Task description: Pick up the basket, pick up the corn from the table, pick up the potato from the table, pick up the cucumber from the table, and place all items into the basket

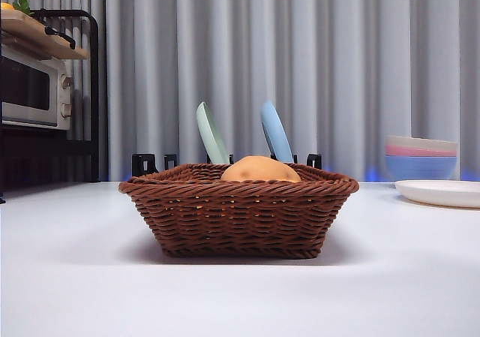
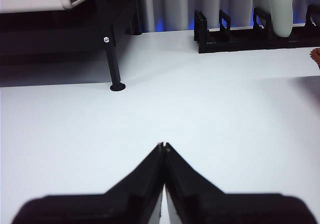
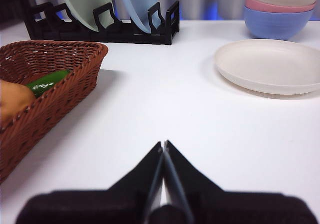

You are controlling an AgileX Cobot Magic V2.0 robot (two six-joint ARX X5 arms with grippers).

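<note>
The dark-brown wicker basket (image 1: 238, 217) stands on the white table (image 1: 67, 277) at the middle of the front view. The tan potato (image 1: 260, 170) lies in it, rising above the rim. In the right wrist view the basket (image 3: 60, 79) holds the green cucumber (image 3: 47, 82) and the potato (image 3: 12, 100). The corn is hidden. My left gripper (image 2: 163, 145) is shut and empty over bare table, with a sliver of the basket (image 2: 315, 56) at the view's edge. My right gripper (image 3: 163, 143) is shut and empty beside the basket. Neither gripper shows in the front view.
A black dish rack (image 3: 102, 27) with a green plate (image 1: 211, 134) and a blue plate (image 1: 275, 132) stands behind the basket. Stacked bowls (image 1: 421, 157) and a cream plate (image 1: 441, 193) sit at the right. A microwave (image 1: 34, 89) on a black shelf stands at the far left.
</note>
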